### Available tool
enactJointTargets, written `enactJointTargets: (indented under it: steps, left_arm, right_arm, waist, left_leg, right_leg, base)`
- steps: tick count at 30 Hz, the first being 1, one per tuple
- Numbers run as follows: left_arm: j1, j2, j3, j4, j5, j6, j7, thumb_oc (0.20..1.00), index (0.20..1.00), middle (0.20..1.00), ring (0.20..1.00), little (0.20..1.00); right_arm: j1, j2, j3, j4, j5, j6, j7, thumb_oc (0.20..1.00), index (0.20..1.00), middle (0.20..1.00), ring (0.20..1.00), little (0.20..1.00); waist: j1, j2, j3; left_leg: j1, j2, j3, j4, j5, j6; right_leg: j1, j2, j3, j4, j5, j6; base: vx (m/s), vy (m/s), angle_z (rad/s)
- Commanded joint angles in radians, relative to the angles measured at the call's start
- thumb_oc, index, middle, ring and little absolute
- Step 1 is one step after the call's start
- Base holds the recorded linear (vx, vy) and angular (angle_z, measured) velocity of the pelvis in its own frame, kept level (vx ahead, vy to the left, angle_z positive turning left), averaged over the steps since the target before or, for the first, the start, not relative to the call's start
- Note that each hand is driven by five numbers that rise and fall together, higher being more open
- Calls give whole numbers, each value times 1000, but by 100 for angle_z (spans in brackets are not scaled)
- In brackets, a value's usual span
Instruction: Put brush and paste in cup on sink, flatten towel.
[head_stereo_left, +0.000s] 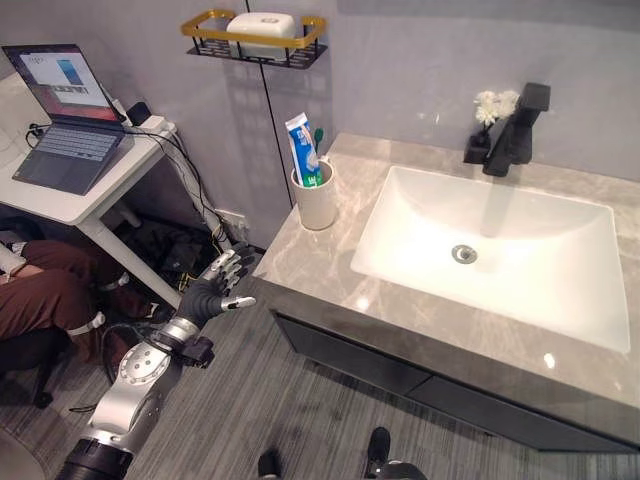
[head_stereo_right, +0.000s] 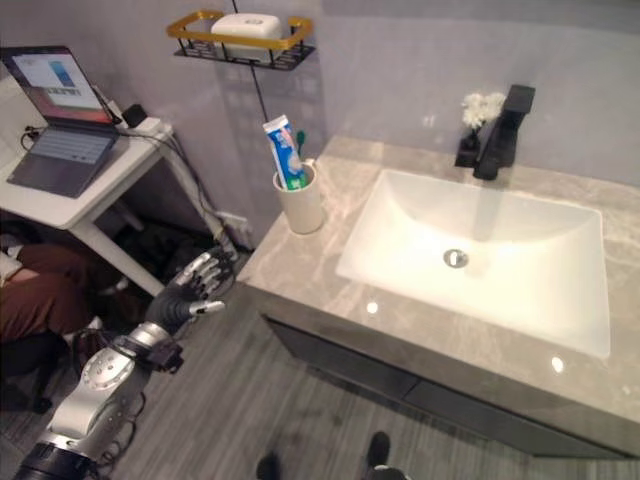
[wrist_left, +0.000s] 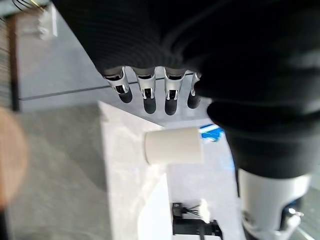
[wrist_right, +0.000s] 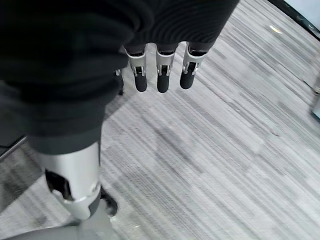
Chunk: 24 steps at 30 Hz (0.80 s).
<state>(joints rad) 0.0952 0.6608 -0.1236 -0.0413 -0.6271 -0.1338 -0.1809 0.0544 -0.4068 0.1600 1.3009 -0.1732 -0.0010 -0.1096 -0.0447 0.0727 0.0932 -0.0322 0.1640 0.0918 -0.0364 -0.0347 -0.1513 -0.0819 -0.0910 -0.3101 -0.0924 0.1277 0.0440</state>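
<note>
White and round, the cup (head_stereo_left: 316, 200) stands on the grey marble counter (head_stereo_left: 300, 262) near its left end, just beside the white sink basin (head_stereo_left: 500, 250); the toothpaste tube (head_stereo_left: 303, 150) stands up inside the cup with its blue and white body poking out the top; the green toothbrush (head_stereo_left: 319, 140) stands in the cup too, right behind the tube, and just its top peeks out; no towel can be made out on the counter; the left hand (head_stereo_left: 218, 283) hangs in the air off the counter's left edge, lower than the cup and apart from it; its fingers are straight and spread, and it holds nothing; the left wrist view looks past its dark fingertips (wrist_left: 148, 95) at the cup lying ahead; the right hand (wrist_right: 160, 70) hangs over the grey striped floor (wrist_right: 225, 130), fingers loose and pointing down, holding nothing; a black tap (head_stereo_left: 520, 130) stands at the back of the basin with a small pot of white flowers (head_stereo_left: 490, 115) just beside it; a gold wire shelf (head_stereo_left: 254, 40) on the wall above the cup holds a white bar; a laptop (head_stereo_left: 62, 115) sits open on a white desk (head_stereo_left: 90, 195) to the left; a person's knees in brown trousers (head_stereo_left: 40, 290) show under that desk.
</note>
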Motion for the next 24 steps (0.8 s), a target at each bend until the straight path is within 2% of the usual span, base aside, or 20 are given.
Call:
enactJointTargets:
  steps: [1, 4, 5, 7, 10, 17, 24]
  left_arm:
    - [7, 62, 109, -114, -10, -59, 3, 1000, 1000, 1000, 1000, 1000]
    - [36, 77, 136, -125, -13, -57, 2, 1000, 1000, 1000, 1000, 1000]
    - [58, 76, 168, -130, -11, -60, 15, 1000, 1000, 1000, 1000, 1000]
    - [80, 58, 191, -113, -15, -62, 30, 1000, 1000, 1000, 1000, 1000]
    - [108, 49, 210, -129, -24, -57, 31, 1000, 1000, 1000, 1000, 1000]
    - [121, 50, 210, -171, -30, -47, 14, 1000, 1000, 1000, 1000, 1000]
    - [105, 67, 207, -233, -48, -39, 20, 1000, 1000, 1000, 1000, 1000]
  right_arm:
    - [-6, 45, 24, 11, -17, 5, -2, 1000, 1000, 1000, 1000, 1000]
    - [-15, 55, 39, -9, -23, 4, -1, 1000, 1000, 1000, 1000, 1000]
    - [-28, 68, 58, -25, -42, 4, 3, 1000, 1000, 1000, 1000, 1000]
    - [-31, 93, 84, -54, -63, 0, 9, 1000, 1000, 1000, 1000, 1000]
    - [-32, 109, 92, -64, -73, 1, 14, 1000, 1000, 1000, 1000, 1000]
    - [-25, 123, 68, -27, -36, 1, 18, 1000, 1000, 1000, 1000, 1000]
    - [-32, 118, 75, -34, -11, 1, 23, 1000, 1000, 1000, 1000, 1000]
  waist:
    - [-2, -59, 15]
    - [6, -68, 12]
    - [13, -75, 14]
    - [18, -87, 15]
    - [22, -92, 16]
    - [22, -95, -8]
    - [25, -78, -20]
  left_leg:
    - [48, -99, 53, -8, -2, 79]
    - [79, -117, 92, -29, -9, 95]
    - [94, -131, 113, -30, -18, 112]
    - [114, -142, 133, -45, -25, 124]
    - [123, -149, 149, -47, -33, 131]
    - [137, -139, 138, -51, -41, 121]
    - [125, -114, 131, -51, -29, 96]
  right_leg:
    - [-46, -82, 85, 35, 48, 99]
    - [-47, -89, 106, 33, 63, 111]
    - [-56, -100, 120, 40, 76, 122]
    - [-63, -113, 127, 45, 90, 135]
    - [-67, -129, 124, 37, 110, 146]
    - [-45, -129, 113, 17, 100, 145]
    - [-40, -121, 88, 7, 81, 136]
  base:
    - [31, 296, -109]
    - [17, 147, -47]
    - [-2, 138, -31]
    - [2, 141, -33]
    - [17, 66, -24]
    - [68, -1, -3]
    - [75, -53, 9]
